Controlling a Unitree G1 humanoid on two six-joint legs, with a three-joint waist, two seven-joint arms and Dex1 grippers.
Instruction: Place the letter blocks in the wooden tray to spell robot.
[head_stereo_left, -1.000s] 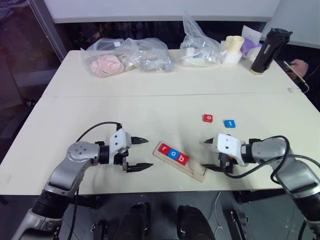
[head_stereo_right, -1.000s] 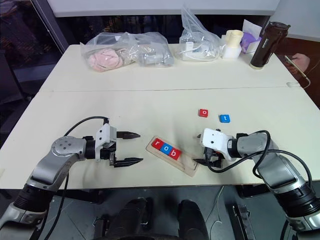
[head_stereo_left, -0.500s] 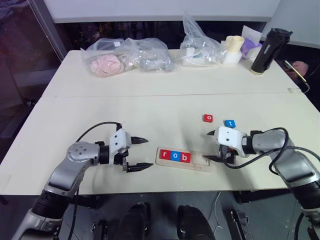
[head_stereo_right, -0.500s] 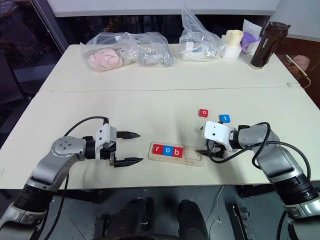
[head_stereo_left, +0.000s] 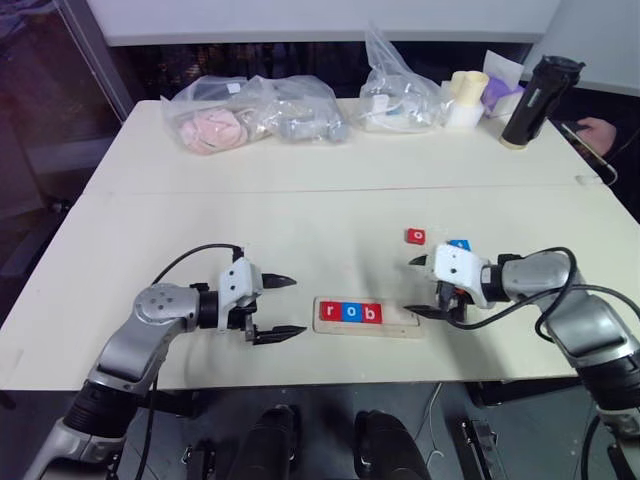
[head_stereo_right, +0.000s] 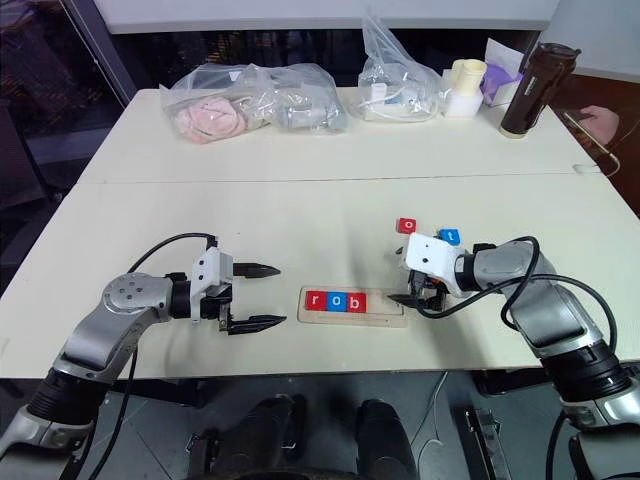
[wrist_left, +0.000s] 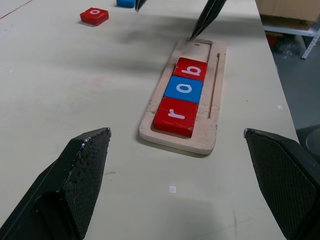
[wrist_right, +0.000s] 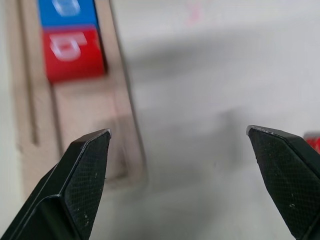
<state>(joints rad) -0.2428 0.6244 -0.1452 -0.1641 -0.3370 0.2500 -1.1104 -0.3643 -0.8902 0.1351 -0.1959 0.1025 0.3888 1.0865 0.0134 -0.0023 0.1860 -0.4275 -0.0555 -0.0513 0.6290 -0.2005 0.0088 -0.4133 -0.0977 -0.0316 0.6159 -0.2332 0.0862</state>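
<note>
My tray (head_stereo_left: 368, 318) lies along the tabletop's near edge, around the middle, holding three blocks side by side at its left end: red r (head_stereo_left: 330, 311), blue o (head_stereo_left: 350, 312) and red b (head_stereo_left: 370, 314). Its right end is bare wood. My right gripper (head_stereo_left: 424, 286) hangs at that bare end with its fingers spread wide and nothing between them; the lower fingertip is right at the tray's end. My left gripper (head_stereo_left: 285, 306) hovers just left of the tray, likewise wide and holding nothing. A red o (head_stereo_left: 415, 236) sits loose farther back on the tabletop, and the blue t (head_stereo_right: 450, 236) beside it is partly hidden behind my right gripper.
</note>
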